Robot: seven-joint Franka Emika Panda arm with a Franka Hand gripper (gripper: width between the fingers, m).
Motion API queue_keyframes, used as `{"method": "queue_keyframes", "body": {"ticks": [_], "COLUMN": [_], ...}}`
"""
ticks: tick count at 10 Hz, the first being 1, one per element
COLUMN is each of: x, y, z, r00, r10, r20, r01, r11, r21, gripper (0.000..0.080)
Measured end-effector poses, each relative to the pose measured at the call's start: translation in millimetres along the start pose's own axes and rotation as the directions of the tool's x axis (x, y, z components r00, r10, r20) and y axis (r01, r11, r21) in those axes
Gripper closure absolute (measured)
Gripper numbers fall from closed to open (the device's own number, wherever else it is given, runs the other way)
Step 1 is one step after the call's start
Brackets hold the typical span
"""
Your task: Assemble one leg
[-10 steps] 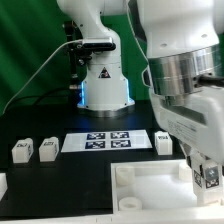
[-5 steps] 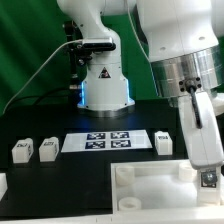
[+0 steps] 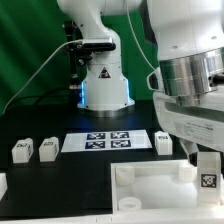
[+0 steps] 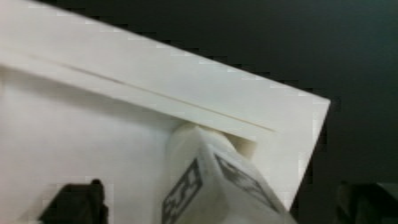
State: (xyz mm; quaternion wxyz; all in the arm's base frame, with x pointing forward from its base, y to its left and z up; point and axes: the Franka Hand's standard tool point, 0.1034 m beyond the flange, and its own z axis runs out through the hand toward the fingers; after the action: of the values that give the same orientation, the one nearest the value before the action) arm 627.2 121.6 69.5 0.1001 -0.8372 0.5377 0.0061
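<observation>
My gripper (image 3: 204, 168) hangs over the near right corner of the large white tray-like part (image 3: 150, 185). One leg (image 3: 208, 181), a small white block with a black-and-white marker, stands at that corner between my fingers. In the wrist view the leg (image 4: 217, 175) is turned edge-on to me and two of its marked faces show. It meets the tray's corner (image 4: 231, 132). The dark fingers (image 4: 75, 203) stand apart from the leg's sides, so my gripper (image 4: 217, 208) looks open around it.
The marker board (image 3: 108, 142) lies mid-table. Spare legs stand at the exterior view's left (image 3: 21, 151) (image 3: 46, 150), and one stands right of the marker board (image 3: 164, 143). A white part (image 3: 2, 185) shows at the left edge. The robot base (image 3: 103, 85) is behind.
My wrist has turned about the leg over the last second. The leg has stayed at the tray's corner, with its marker still facing the exterior camera.
</observation>
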Motion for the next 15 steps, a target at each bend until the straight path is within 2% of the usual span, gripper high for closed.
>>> {"method": "queue_keyframes", "body": {"ticks": [2,3,4,5,6,7,8,9,10,11,12,13,14,15], "x": [0.8,0.3,-0.9,0.7,1.9,2.4,1.6,1.6,0.8,0.5,1.7,2.0,3.0,3.5], "y": [0.2,0.7,-1.1,-4.1,-4.0,-4.0,-4.2,-4.1,-4.3,-3.6,-2.2,-2.3,-2.0,-1.9], "z": [-0.1,-0.3,-1.4,-0.5,0.2,0.1,0.2,0.3,0.4,0.8,1.0,1.0,1.7,2.3], "r00": [0.983,0.948,0.883,0.811,0.714,0.695,0.728,0.74,0.798,0.853,0.904,0.923,0.985,1.0], "r10": [-0.181,-0.318,-0.469,-0.586,-0.7,-0.719,-0.685,-0.672,-0.603,-0.521,-0.428,-0.383,-0.173,-0.002], "r20": [-0.001,-0.001,0.001,-0.005,0.0,0.003,0.001,0.0,-0.006,-0.01,-0.017,-0.021,-0.026,-0.03], "r01": [0.181,0.318,0.468,0.584,0.698,0.717,0.683,0.67,0.601,0.519,0.426,0.381,0.171,0.002], "r11": [0.983,0.948,0.882,0.809,0.712,0.692,0.726,0.738,0.796,0.852,0.902,0.922,0.984,1.0], "r21": [-0.001,-0.016,-0.053,-0.069,-0.081,-0.078,-0.075,-0.074,-0.072,-0.071,-0.073,-0.071,-0.043,-0.02], "gripper": [0.015,0.015,0.015,0.015,0.015,0.015,0.015,0.0256,0.0256,0.0434,0.0501,0.0501,0.0501,0.0501]}}
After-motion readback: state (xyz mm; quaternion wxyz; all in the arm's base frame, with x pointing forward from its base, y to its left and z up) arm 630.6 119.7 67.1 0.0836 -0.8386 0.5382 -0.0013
